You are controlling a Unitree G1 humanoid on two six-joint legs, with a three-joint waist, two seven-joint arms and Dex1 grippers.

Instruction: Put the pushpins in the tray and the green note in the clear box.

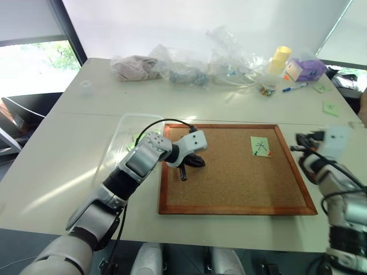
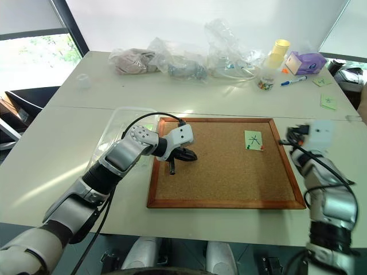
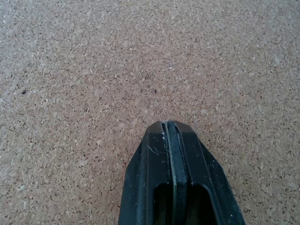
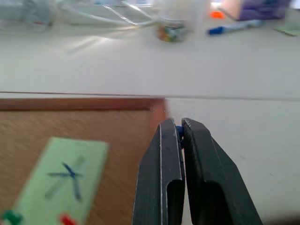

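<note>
- The left gripper [image 1: 183, 172] hangs over the left part of the cork board [image 1: 229, 189], pointing down and toward the robot's right; its two black fingers [image 3: 176, 173] are pressed flat together with nothing between them.
- In the left wrist view, bare cork lies just beyond the closed fingertips.
- The right gripper [image 4: 177, 129] is off the right edge of the cork board, above the pale table [image 1: 57, 166], pointing roughly level and forward.
- Its fingers are closed on a tiny blue pushpin [image 4: 178, 131], whose head shows as a speck pinched between the tips.
- The green note [image 1: 260, 146] lies flat on the right part of the cork board, near its far edge, with crossed pen strokes drawn on it.
- A red pushpin [image 4: 67, 219] and a green pushpin [image 4: 10, 216] sit at the note's near edge, still stuck in the board.
- The clear box [image 1: 123, 129] stands on the table just beside the board's left edge, partly hidden behind the left arm.
- The tray cannot be made out with certainty in these views.
- Along the far side of the table lie crumpled plastic bags [image 1: 183, 66], a yellow cup [image 1: 280, 59], a purple block [image 1: 309, 69], a blue marker [image 1: 295, 87] and a small jar of coloured pins [image 1: 266, 89].
- Two more green notes [image 1: 331, 107] lie on the table at the far right, well apart from the board.
</note>
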